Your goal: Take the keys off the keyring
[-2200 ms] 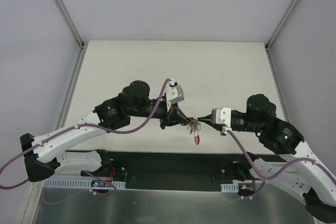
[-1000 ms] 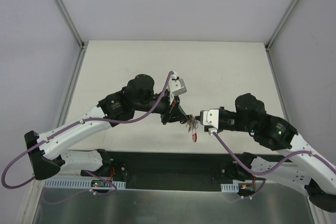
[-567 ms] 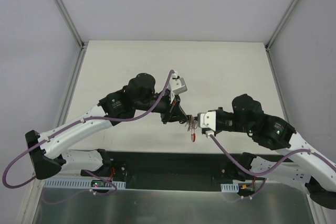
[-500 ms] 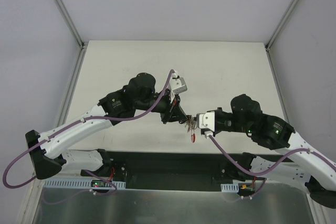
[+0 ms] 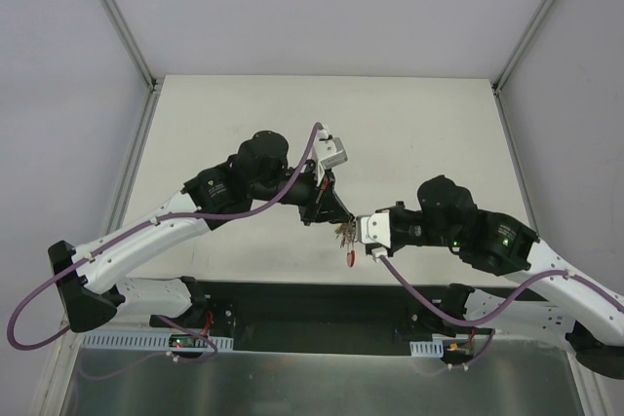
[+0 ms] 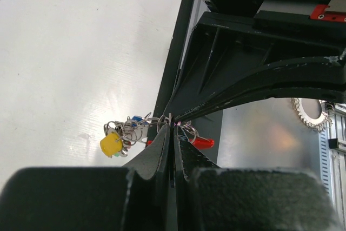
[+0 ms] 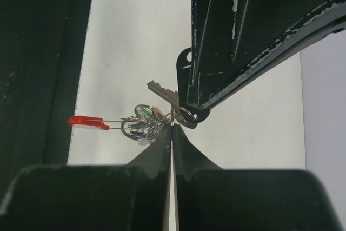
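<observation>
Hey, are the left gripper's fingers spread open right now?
No, the left gripper is shut, its fingertips pressed together on the thin wire keyring that carries the keys.

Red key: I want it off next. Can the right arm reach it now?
Probably not yet: the right end effector is shut on the keyring, though the red key hangs clear.

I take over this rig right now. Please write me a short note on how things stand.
Left gripper: shut, pinching the keys from one side.
Right gripper: shut, pinching the same bunch from the other side.
Keys: all together on the keyring, held up over the table's near edge, a red one dangling.
Done: bunch gripped by both.
Left: no key is off yet.
</observation>
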